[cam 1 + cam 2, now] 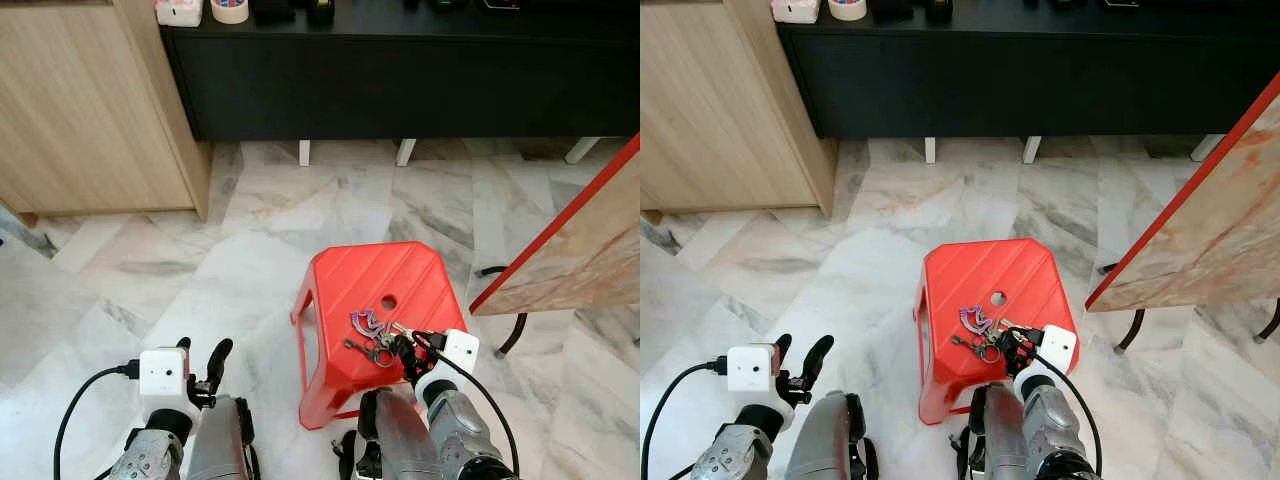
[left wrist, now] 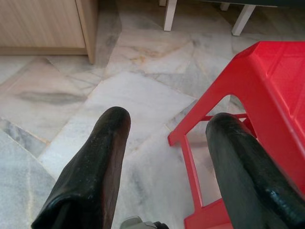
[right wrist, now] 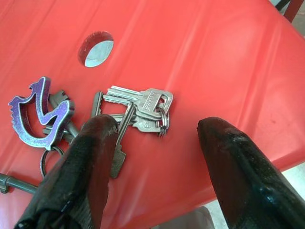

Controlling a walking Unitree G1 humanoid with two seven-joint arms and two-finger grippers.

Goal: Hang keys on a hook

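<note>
A bunch of silver keys [image 3: 138, 109] with a purple metal charm [image 3: 35, 114] lies on the top of a red plastic stool [image 1: 375, 275], near its front edge. My right gripper [image 3: 155, 143] hovers just above the keys, fingers open on either side of the bunch, holding nothing. In the eye views the keys [image 1: 372, 335] sit right before the right gripper [image 1: 410, 352]. My left gripper [image 1: 203, 360] is open, low at the stool's left side over the floor. No hook can be seen.
A black low cabinet [image 1: 400, 80] runs along the back, with a wooden cupboard [image 1: 90, 110] at the left. A red-edged board [image 1: 570, 240] leans in at the right. Marble floor [image 1: 200, 260] surrounds the stool. The stool top has a round hole [image 3: 96, 47].
</note>
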